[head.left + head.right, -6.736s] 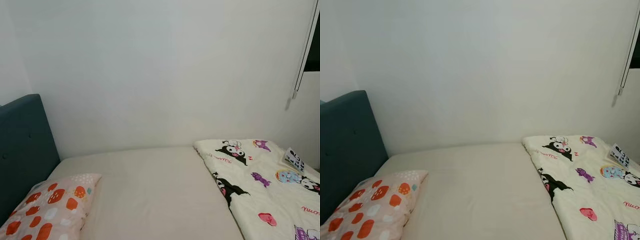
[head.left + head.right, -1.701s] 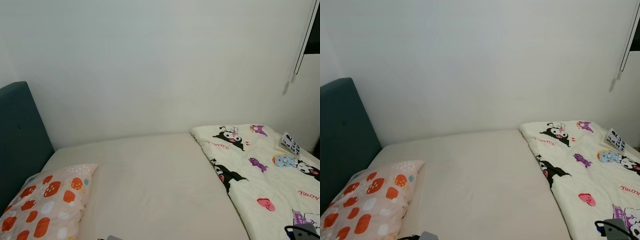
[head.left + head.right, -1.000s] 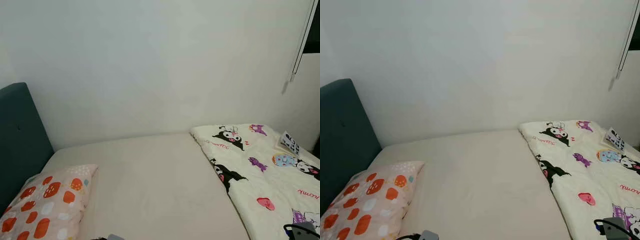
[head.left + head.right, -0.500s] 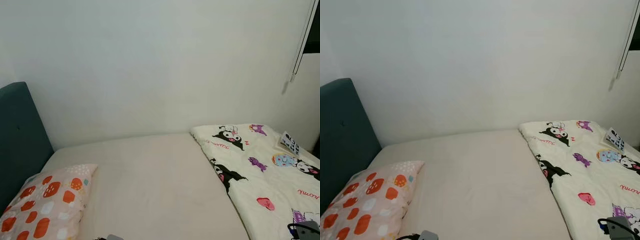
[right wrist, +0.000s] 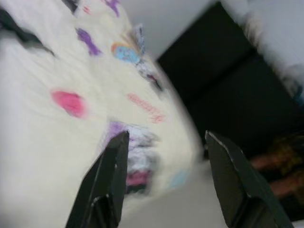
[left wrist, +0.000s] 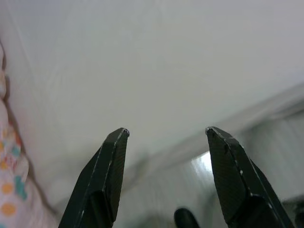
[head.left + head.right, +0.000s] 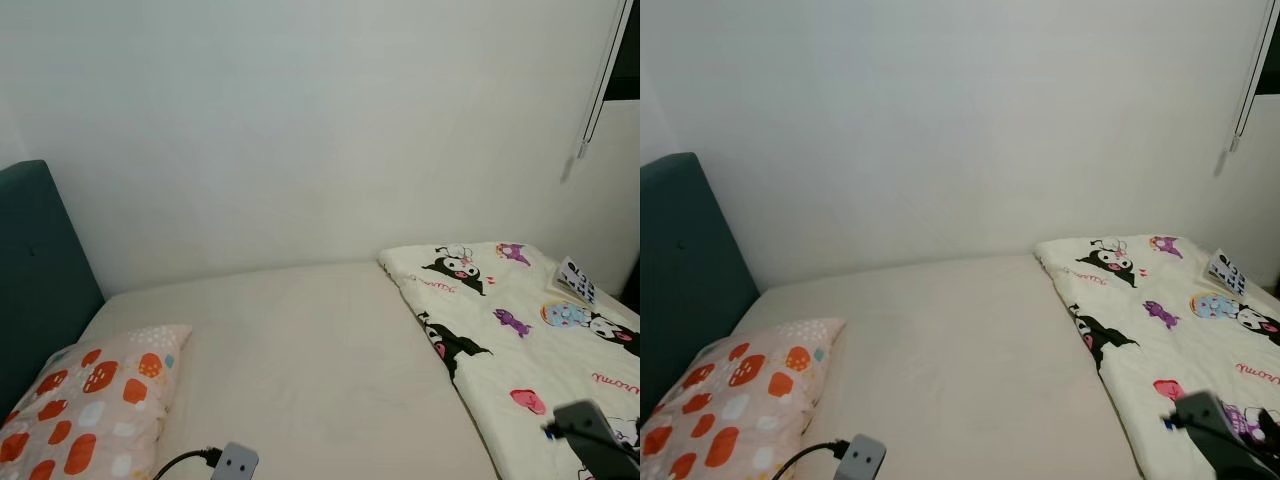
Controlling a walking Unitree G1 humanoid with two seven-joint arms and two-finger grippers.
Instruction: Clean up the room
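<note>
Ahead, the bed runs along a white wall, its teal headboard at the left end. A strawberry-print pillow lies at the bed's near-left corner, and a cartoon-print blanket covers its right end. The left end effector hangs over the bare sheet, fingers apart and empty. The right end effector hovers over the blanket, fingers likewise apart.

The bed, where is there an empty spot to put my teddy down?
The bare sheet is free in the middle of the bed, between the strawberry pillow by the headboard and the cartoon blanket. It runs back to the wall. The right side is covered by the blanket.
</note>
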